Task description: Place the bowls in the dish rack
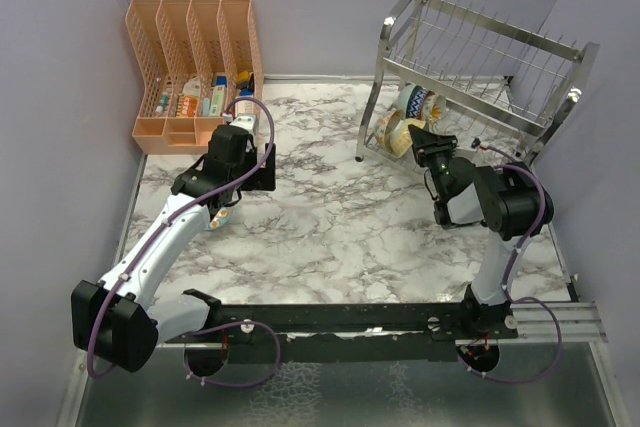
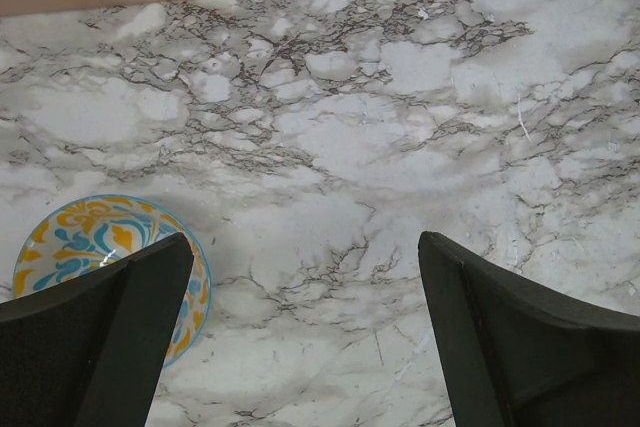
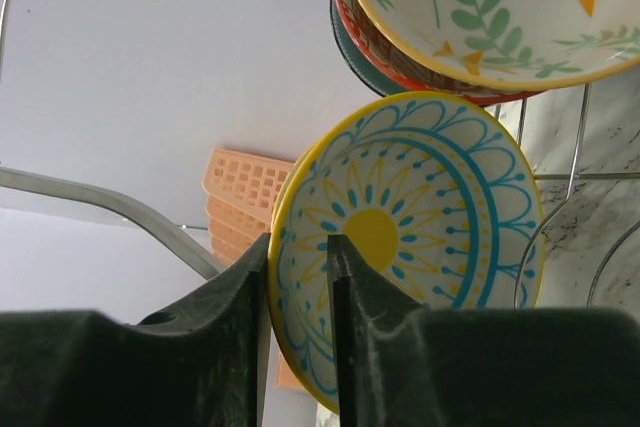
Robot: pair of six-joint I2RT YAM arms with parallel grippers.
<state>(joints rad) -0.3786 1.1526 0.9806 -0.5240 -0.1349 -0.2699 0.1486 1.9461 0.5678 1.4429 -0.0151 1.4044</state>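
- The yellow-and-blue bowl (image 3: 420, 237) stands on edge, centre frame, in the dish rack's (image 1: 381, 57) lower tier
- Your right end effector (image 3: 298, 247) is opening to release its rim; seat it between prongs before backing away
- Your left end effector (image 2: 305, 242) is released; another bowl (image 2: 90, 237) sits lower left

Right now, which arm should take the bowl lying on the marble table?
Left. The left gripper, open, hangs beside the blue-rimmed bowl; the right gripper is opening to release a yellow-rimmed bowl at the dish rack's lower tier.
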